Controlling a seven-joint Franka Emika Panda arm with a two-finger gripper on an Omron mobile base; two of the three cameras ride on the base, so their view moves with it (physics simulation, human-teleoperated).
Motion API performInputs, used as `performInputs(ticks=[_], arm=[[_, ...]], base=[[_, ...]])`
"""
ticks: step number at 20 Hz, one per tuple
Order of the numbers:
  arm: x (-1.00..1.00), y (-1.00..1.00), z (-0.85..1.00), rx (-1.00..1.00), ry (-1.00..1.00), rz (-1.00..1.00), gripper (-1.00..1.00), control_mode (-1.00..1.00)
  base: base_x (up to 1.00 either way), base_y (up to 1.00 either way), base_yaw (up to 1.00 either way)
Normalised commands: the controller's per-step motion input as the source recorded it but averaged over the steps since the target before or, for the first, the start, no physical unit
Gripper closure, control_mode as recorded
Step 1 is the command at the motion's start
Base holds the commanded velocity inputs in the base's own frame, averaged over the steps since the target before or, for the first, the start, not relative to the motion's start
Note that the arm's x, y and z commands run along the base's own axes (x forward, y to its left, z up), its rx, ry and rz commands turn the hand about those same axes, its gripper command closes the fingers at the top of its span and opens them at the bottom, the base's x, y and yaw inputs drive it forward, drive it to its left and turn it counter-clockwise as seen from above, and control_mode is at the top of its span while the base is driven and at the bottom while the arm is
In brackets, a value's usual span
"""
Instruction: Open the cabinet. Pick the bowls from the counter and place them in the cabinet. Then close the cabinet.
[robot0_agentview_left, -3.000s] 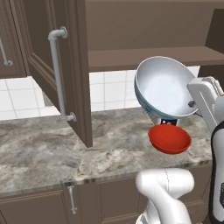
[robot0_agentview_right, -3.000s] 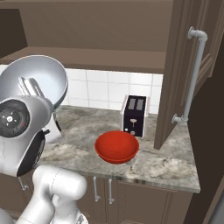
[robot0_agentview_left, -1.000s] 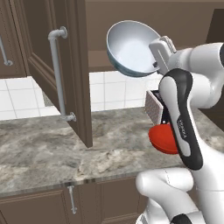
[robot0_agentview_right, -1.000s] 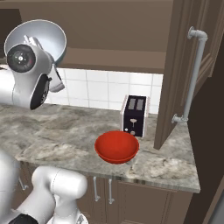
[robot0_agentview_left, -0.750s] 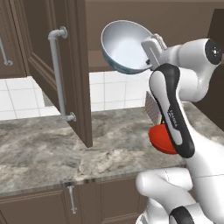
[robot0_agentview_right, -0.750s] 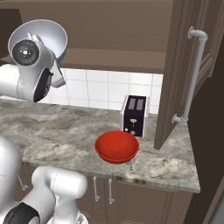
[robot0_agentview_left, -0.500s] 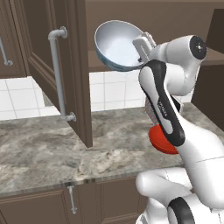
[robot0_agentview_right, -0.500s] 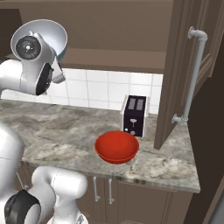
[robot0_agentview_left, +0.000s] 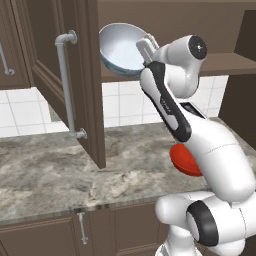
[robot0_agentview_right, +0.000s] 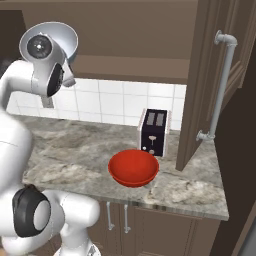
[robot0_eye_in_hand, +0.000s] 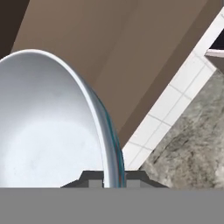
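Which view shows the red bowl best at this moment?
The right base view: the red bowl sits whole and unobstructed on the counter, in front of the toaster. In the left base view the arm hides its right part, leaving the left part in view.

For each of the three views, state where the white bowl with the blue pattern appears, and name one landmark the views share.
Left base view: white bowl upper centre, right of the open cabinet door.
Right base view: upper left, behind the arm's wrist.
Hand view: left half, rim pinched at the bottom.
Shared landmark: white tiled wall.
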Motion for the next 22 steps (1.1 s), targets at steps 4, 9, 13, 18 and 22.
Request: performInputs(ticks=[4, 9, 13, 18, 22], arm=[[0.54, 0.14, -0.01, 0.00, 0.03, 0.00, 1.00, -1.00], [0.45, 0.07, -0.11, 0.00, 0.00, 0.00, 1.00, -1.00], [0.48, 0.01, -0.06, 0.00, 0.00, 0.00, 1.00, -1.00], [0.50, 0.00, -0.04, 0.00, 0.00, 0.00, 1.00, -1.00], [0.36, 0.00, -0.11, 0.00, 0.01, 0.00, 1.00, -1.00]], base=[[0.00, 0.00, 0.00], [0.00, 0.00, 0.00], [0.00, 0.00, 0.00], [0.00, 0.00, 0.00], [0.00, 0.00, 0.00]])
